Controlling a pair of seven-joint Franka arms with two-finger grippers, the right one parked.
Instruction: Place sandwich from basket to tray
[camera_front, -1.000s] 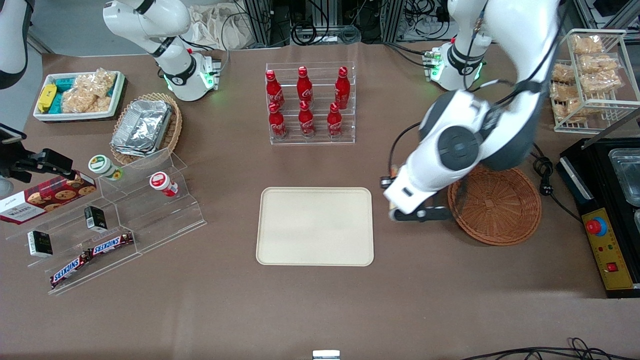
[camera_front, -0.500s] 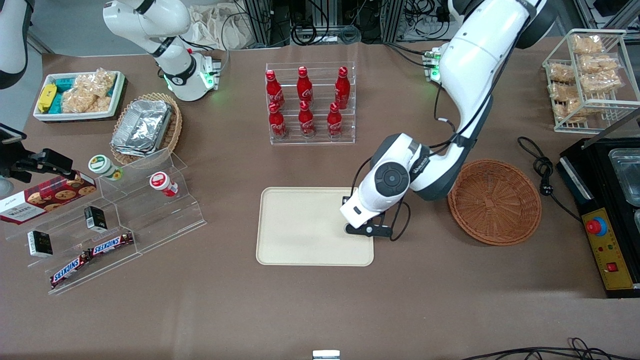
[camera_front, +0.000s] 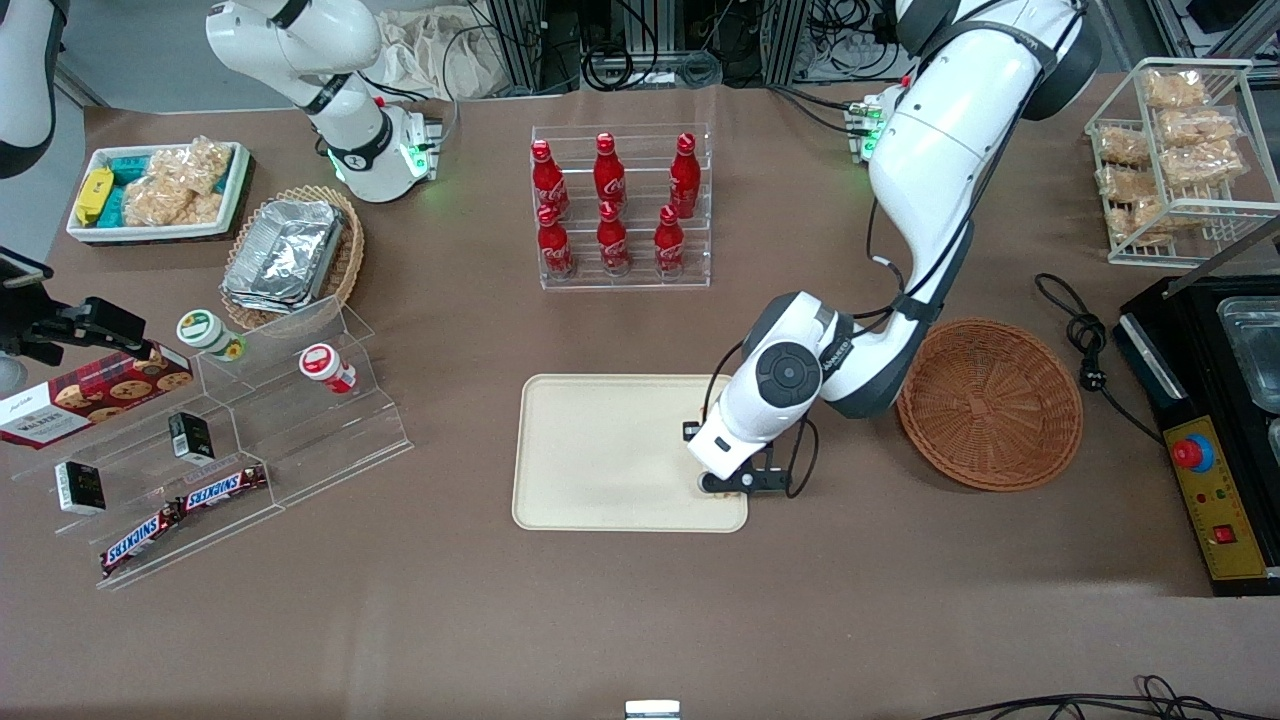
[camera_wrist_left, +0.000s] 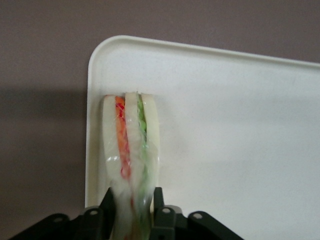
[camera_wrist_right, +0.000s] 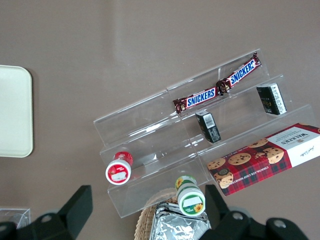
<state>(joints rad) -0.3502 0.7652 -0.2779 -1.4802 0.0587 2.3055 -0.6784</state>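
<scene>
My left gripper (camera_wrist_left: 132, 192) is shut on the sandwich (camera_wrist_left: 131, 135), a wrapped wedge of pale bread with orange-red and green layers. It hangs low over the cream tray (camera_wrist_left: 225, 125), just inside a rounded corner and beside the rim. In the front view the gripper (camera_front: 735, 482) is over the tray (camera_front: 600, 450) at the corner nearest the camera, toward the working arm's end, and the wrist hides the sandwich. The round reddish-brown basket (camera_front: 990, 405) lies empty beside the tray.
A rack of red cola bottles (camera_front: 620, 205) stands farther from the camera than the tray. An acrylic shelf with snacks (camera_front: 230, 430) and an oval basket of foil containers (camera_front: 290, 255) lie toward the parked arm's end. A black machine (camera_front: 1210, 420) and a cable (camera_front: 1085, 340) flank the round basket.
The arm has swung from beside the round basket to the tray, carrying the sandwich, then shifted slightly nearer the camera over the tray's corner.
</scene>
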